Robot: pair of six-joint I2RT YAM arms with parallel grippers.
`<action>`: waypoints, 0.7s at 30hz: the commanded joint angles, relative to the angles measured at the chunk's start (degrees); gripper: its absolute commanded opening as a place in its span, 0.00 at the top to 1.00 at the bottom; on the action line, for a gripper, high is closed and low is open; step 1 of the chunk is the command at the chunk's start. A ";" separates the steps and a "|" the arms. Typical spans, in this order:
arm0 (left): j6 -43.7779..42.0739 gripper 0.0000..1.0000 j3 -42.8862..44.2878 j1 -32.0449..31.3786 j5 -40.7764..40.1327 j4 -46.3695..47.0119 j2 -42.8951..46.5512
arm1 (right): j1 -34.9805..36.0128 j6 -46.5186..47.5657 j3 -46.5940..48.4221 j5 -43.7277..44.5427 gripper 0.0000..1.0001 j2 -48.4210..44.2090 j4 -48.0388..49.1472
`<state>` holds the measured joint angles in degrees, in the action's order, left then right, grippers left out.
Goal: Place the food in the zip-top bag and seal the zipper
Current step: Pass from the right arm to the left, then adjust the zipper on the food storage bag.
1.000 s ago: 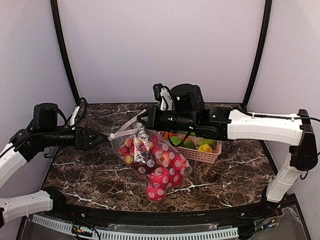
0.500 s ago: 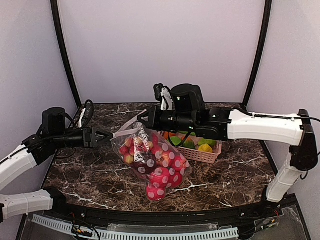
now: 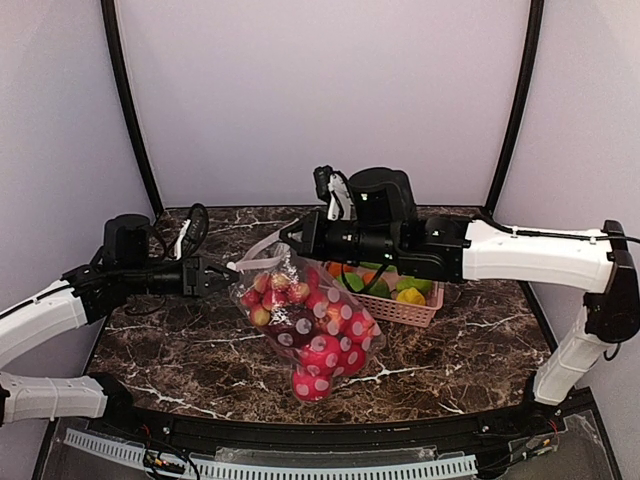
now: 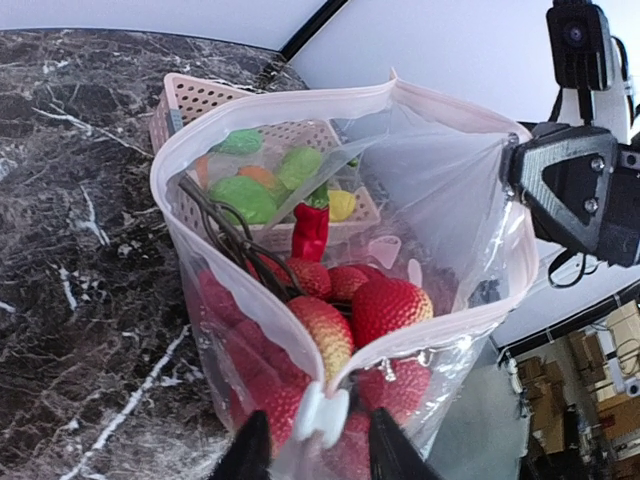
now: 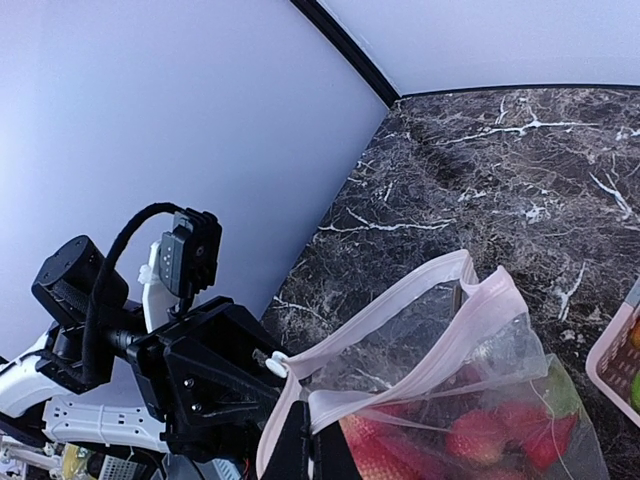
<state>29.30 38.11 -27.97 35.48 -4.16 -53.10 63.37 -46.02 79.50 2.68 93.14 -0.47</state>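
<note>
Zip-top bag (image 3: 318, 325) sits mid-surface (image 3: 170, 350): one bag, whitish dot print, mouth open. Food (image 4: 385, 305) inside is heaped red fruits, count unclear. One pink basket (image 3: 410, 308) just behind. Left gripper (image 4: 318, 440) is partly open and closing, straddling the zipper (image 5: 395, 303) slider end. Right gripper (image 5: 305, 445) is clamped tight on the opposite end.

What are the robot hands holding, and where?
Right gripper pinches the top edge of the bag. Left gripper straddles the zipper tab; grip unclear.
</note>
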 commanded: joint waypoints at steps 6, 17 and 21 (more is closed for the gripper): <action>-2.18 0.99 3.83 -1.49 0.79 4.61 0.17 | -0.19 2.70 -4.44 7.78 0.86 -8.38 -1.97; -12.45 0.99 15.23 -1.57 10.65 -4.72 -1.61 | -11.37 18.86 -8.57 -5.48 0.20 -19.30 -11.59; -14.08 0.99 16.98 -1.57 13.07 -6.96 -1.68 | -14.57 25.89 -9.07 -19.82 0.16 -17.03 -11.02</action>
<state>19.27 52.80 -29.28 43.81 -7.77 -54.78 50.68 -29.45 72.23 -0.45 73.43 -9.80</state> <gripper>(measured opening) 0.009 0.831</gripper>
